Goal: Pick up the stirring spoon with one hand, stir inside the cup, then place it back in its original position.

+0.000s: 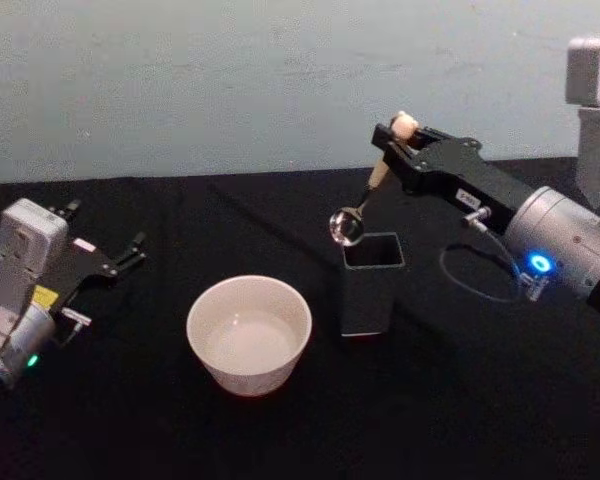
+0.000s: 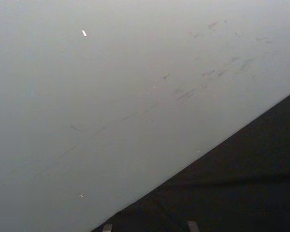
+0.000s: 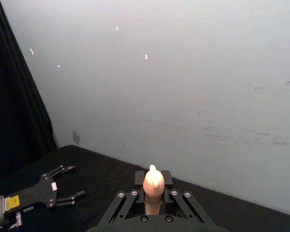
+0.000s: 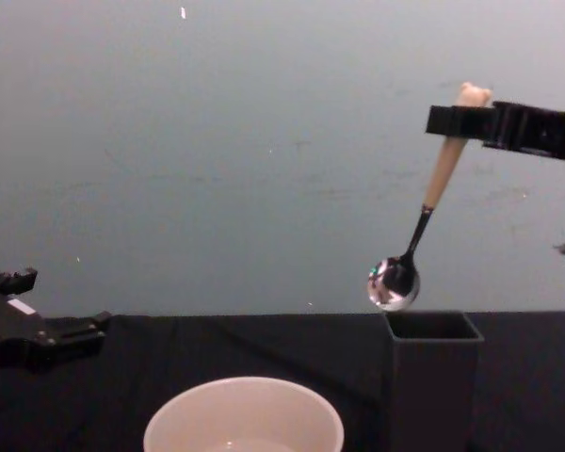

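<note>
Pinching the spoon (image 1: pixel 373 185) high on its handle with the right gripper (image 1: pixel 392 140). Hanging slanted, bowl down-left, just over the rim of the holder (image 1: pixel 368 300). Needs lowering into the holder. Parked at the left: left gripper (image 1: pixel 108 232), spread.

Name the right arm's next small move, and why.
Probably lower the stirring spoon into the holder: the right gripper pinches its handle, and its bowl hangs above the holder's rim. The left gripper idles open.
</note>
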Available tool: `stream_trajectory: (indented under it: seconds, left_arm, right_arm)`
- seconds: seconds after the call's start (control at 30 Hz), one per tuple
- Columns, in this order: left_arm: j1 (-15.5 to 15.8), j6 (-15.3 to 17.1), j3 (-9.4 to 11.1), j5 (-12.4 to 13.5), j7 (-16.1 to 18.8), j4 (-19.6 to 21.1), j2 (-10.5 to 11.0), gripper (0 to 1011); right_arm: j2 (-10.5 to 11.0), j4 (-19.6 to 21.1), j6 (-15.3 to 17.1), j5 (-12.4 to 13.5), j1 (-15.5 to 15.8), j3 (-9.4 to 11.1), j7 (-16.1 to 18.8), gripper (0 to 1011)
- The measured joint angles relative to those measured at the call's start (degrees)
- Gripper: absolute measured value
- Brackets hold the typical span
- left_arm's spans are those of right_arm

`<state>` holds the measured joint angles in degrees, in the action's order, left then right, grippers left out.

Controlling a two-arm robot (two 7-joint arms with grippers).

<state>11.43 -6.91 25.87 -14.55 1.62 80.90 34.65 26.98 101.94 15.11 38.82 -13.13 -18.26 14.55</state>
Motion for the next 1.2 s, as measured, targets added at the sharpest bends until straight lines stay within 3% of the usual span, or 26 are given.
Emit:
stream_trajectory:
  seconds: [0.33, 0.63, 1.2]
  left_arm:
    - [0.00, 0.00, 0.00, 0.00, 0.00, 0.00, 0.00, 1001]
    - [0.00, 0.00, 0.00, 0.00, 0.00, 0.00, 0.00, 1001]
    - [0.00, 0.00, 0.00, 0.00, 0.00, 0.00, 0.00, 1001]
  right_arm:
    - [1.82, 0.62, -2.74, -1.12, 1.34, 0.65, -0.12, 210]
    - [2.37, -0.17, -2.93, -2.21, 1.82, 0.31, 0.47, 210]
    - [0.94, -5.67, -2.47, -6.00, 0.01, -2.75, 1.81, 210]
